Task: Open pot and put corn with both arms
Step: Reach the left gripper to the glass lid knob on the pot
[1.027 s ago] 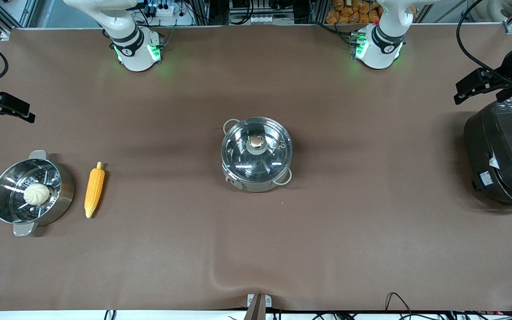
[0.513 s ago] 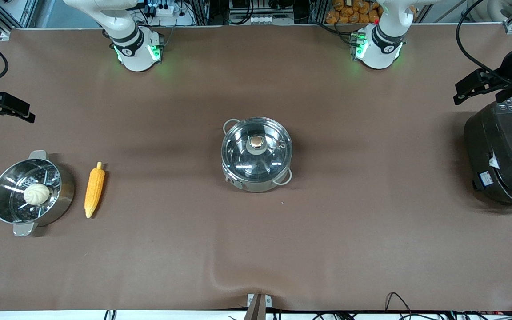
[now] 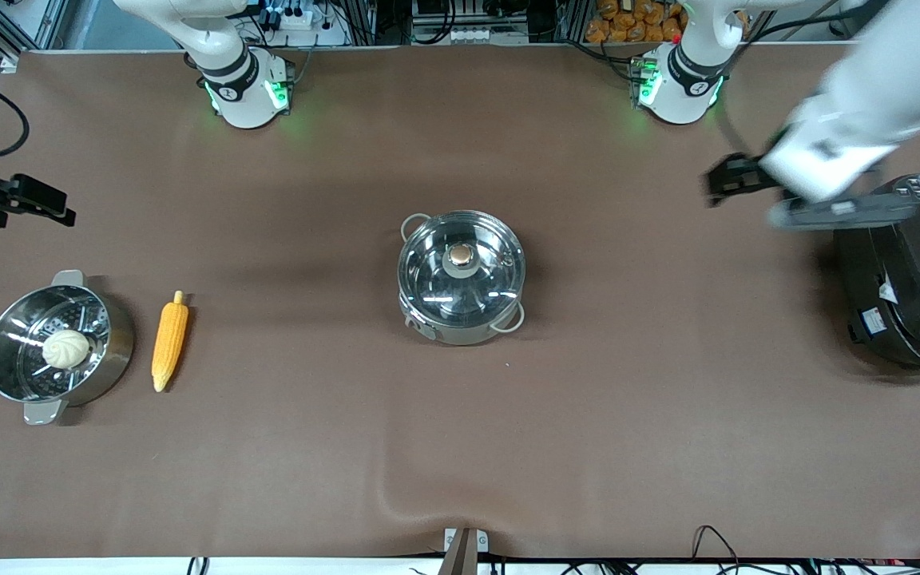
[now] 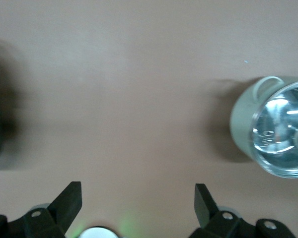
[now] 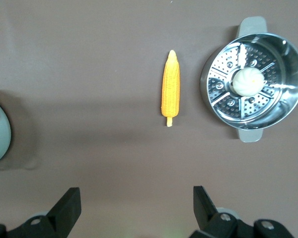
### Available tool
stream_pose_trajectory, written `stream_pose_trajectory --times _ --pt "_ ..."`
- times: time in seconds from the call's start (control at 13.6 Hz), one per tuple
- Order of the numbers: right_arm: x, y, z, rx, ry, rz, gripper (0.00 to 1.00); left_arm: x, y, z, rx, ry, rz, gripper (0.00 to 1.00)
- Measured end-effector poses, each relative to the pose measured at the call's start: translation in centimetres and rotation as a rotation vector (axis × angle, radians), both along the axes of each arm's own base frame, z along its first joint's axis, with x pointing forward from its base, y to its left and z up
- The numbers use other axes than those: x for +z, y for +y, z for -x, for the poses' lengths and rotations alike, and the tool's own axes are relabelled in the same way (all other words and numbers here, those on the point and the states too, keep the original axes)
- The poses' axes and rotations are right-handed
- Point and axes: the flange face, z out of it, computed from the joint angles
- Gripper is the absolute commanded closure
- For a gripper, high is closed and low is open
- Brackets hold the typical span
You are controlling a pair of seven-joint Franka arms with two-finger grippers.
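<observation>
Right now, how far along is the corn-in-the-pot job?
Nothing is done yet. The glass lid sits on the pot, and the corn lies on the table beside the steamer pot. Both the left gripper and the right gripper are open, holding nothing.

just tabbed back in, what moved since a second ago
The left arm swung in from the table's edge by the rice cooker toward the middle, its claw now over bare table, open and empty. The right claw barely shifted, open at the right arm's end, over bare table. Pot with lid on, corn and steamer pot stayed put.
</observation>
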Motion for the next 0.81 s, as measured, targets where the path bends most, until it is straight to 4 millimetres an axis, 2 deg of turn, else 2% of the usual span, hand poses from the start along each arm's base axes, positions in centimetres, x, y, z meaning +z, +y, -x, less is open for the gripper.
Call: stream_pose_trajectory --times 0.15,0.29,0.66,0.81 --pt "-1.2 0.1 -0.6 -0.002 0.020 -0.020 0.00 -3.3 -7.0 0.8 0.062 0.027 -0.012 0.00" --pt "-2.6 0.3 -1.2 -0.001 0.044 -0.026 0.00 -6.3 -12.7 1.7 0.146 0.033 -0.015 0.00" --pt "-6.3 0.4 -2.6 -0.002 0.107 -0.034 0.00 -13.0 -24.0 2.5 0.401 0.032 0.019 0.00" --pt "-8.0 0.5 -3.2 -0.003 0.133 -0.037 0.00 -15.7 -27.7 3.4 0.524 0.031 0.039 0.00"
